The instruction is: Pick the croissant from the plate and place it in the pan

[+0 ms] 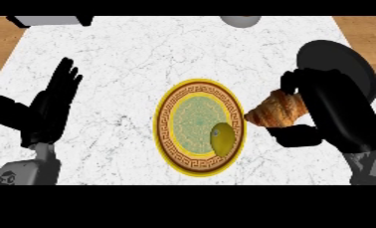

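Right hand is gripping the croissant: fingers curling over its top, thumb closing underneath, pastry tip sticking out past the fingers toward the plate. Croissant is off the plate, held just beside its rim, above the counter. Pan is sitting behind the fingers, partly hidden by the hand, so the carry looks likely to be heading that way; drop-off not yet done. A green olive-like item is lying on the plate, just beyond the thumb's reach. Left hand is resting open, fingers straight, well apart, staying out of the way.
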Available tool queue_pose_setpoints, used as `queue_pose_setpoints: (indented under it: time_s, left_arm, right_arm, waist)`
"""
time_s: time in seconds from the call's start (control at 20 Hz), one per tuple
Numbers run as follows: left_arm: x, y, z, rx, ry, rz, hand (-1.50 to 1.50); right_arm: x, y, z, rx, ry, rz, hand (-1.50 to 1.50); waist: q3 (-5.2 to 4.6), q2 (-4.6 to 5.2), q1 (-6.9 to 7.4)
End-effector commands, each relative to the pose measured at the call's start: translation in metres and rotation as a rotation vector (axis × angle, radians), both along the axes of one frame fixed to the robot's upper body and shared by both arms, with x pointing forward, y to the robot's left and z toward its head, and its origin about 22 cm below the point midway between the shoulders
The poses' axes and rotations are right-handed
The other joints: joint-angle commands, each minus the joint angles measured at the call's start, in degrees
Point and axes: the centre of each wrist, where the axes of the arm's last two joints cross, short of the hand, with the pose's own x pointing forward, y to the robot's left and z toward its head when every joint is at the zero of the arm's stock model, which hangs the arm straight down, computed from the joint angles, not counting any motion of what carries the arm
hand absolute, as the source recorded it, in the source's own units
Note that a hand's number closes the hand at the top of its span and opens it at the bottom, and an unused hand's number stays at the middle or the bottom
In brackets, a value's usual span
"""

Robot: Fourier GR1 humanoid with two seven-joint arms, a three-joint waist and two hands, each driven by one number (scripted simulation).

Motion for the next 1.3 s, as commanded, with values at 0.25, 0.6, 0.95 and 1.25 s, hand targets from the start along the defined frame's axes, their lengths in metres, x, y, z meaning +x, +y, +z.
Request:
queue_pose_setpoints:
  time_s: [0.25, 0.6, 0.95, 1.25]
  left_arm:
    - [0.002, -0.009, 0.006, 0.013, -0.017, -0.043, 0.00]
    - [0.008, -0.021, 0.019, -0.004, -0.007, -0.042, 0.00]
    - [0.010, -0.026, 0.014, 0.008, -0.012, -0.052, 0.00]
    - [0.013, -0.026, 0.013, 0.007, -0.013, -0.074, 0.00]
  right_arm:
    - [0.003, -0.059, 0.025, 0.135, -0.074, -0.156, 1.50]
    - [0.040, -0.152, 0.047, 0.223, -0.125, -0.252, 1.50]
    - [0.065, -0.216, 0.007, 0.284, -0.123, -0.296, 1.50]
    - [0.092, -0.238, -0.039, 0.291, -0.096, -0.246, 1.50]
  waist:
    - [0.05, 0.63, 2.20]
    - [0.09, 0.75, 2.70]
    - [0.08, 0.86, 3.12]
    - [0.19, 1.50, 4.92]
